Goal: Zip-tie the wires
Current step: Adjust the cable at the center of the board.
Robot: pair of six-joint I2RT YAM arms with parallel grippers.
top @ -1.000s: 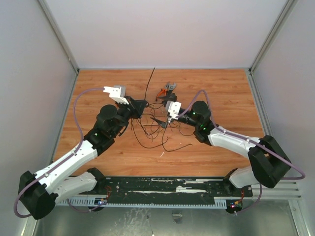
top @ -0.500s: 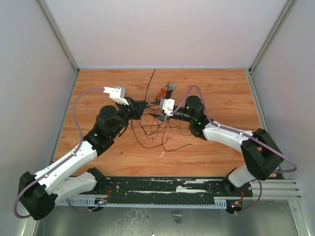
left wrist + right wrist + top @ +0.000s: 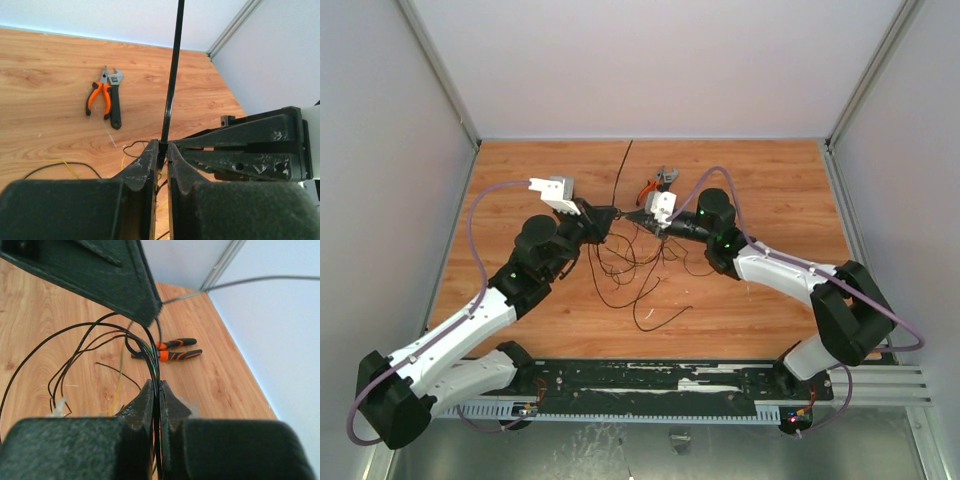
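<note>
Left arm (image 3: 460, 335) runs from its base at the near-left corner diagonally up to mid-table; right arm (image 3: 790, 275) folds at the elbow on the right, forearm reaching left. Left gripper (image 3: 162, 147) and right gripper (image 3: 155, 387) meet nearly tip to tip. Left fingers are pinched on the zip tie (image 3: 172, 75); right fingers are pinched on the wires (image 3: 151, 360). Both wrists are roughly level.

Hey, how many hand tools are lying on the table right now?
2. Orange-handled pliers and a black wrench lie side by side near the far middle of the table. Others may be hidden from view.
</note>
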